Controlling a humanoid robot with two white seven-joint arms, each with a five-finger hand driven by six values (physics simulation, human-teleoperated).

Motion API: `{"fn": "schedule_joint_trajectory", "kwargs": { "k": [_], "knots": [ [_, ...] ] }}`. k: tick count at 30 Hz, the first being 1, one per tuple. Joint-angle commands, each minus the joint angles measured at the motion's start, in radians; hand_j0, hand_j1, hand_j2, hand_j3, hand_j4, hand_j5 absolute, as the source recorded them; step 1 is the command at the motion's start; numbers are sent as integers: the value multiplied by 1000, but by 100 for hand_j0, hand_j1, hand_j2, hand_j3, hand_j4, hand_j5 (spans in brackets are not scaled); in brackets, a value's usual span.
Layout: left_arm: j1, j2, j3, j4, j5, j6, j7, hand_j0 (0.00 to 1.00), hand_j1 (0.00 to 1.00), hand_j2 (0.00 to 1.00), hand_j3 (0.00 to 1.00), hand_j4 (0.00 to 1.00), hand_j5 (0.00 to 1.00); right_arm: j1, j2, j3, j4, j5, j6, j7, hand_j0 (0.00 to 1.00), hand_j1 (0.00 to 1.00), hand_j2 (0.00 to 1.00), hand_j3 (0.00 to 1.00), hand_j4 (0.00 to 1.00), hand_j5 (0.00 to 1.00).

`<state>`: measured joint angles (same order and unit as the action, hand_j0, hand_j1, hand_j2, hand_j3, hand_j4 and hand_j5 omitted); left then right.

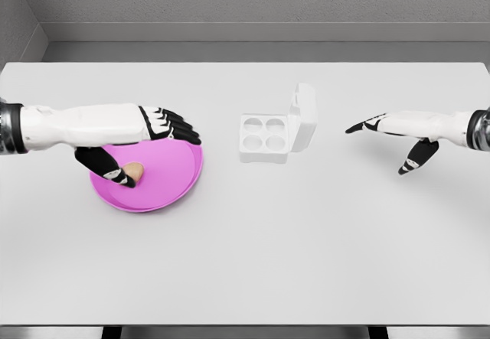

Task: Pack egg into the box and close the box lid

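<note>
A tan egg (pixel 135 172) lies in a pink plate (pixel 172 182) on the left of the white table. My left hand (pixel 153 151) hovers over the plate, its thumb beside the egg and its fingers stretched out above it, not closed on it. A white egg box (pixel 266 136) with four empty cups sits at the table's centre, its lid (pixel 303 117) standing upright on the right side. My right hand (pixel 387 140) floats open to the right of the box, fingers pointing toward the lid, apart from it.
The white table (pixel 245 262) spreads wide in front of the plate and box. A grey wall runs behind its far edge.
</note>
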<state>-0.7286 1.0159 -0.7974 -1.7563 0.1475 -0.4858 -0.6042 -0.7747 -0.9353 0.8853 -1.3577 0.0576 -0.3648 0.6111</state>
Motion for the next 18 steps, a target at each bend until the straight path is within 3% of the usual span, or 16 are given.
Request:
{"fn": "schedule_joint_trajectory", "kwargs": {
  "k": [1,3,5,7,9,11,18],
  "knots": [
    [0,0,3,1,3,125,-7,100,100,100,100,100,100,-2,0,-2,0,-4,1,0,100,100,100,100,100,100],
    [15,6,1,6,-5,150,-7,100,100,100,100,100,100,-2,0,-2,0,-4,1,0,100,100,100,100,100,100],
    [17,0,3,9,-143,170,-7,100,100,100,100,100,100,-17,10,-2,-1,-4,3,0,100,100,100,100,100,100],
    [18,3,21,9,-144,182,-7,100,100,100,100,100,100,-26,18,3,2,-5,3,0,100,100,100,100,100,100],
    [46,10,35,9,-154,181,-7,100,100,100,100,100,100,-51,27,0,60,-4,-2,0,100,100,100,100,100,100],
    [63,13,41,9,-198,181,-7,100,100,100,100,100,100,-54,27,-3,65,-4,-2,0,100,100,100,100,100,100],
    [67,1,52,8,-223,173,-7,100,100,100,100,100,100,-55,18,-5,75,-4,1,0,100,100,100,100,100,100]
  ]
}}
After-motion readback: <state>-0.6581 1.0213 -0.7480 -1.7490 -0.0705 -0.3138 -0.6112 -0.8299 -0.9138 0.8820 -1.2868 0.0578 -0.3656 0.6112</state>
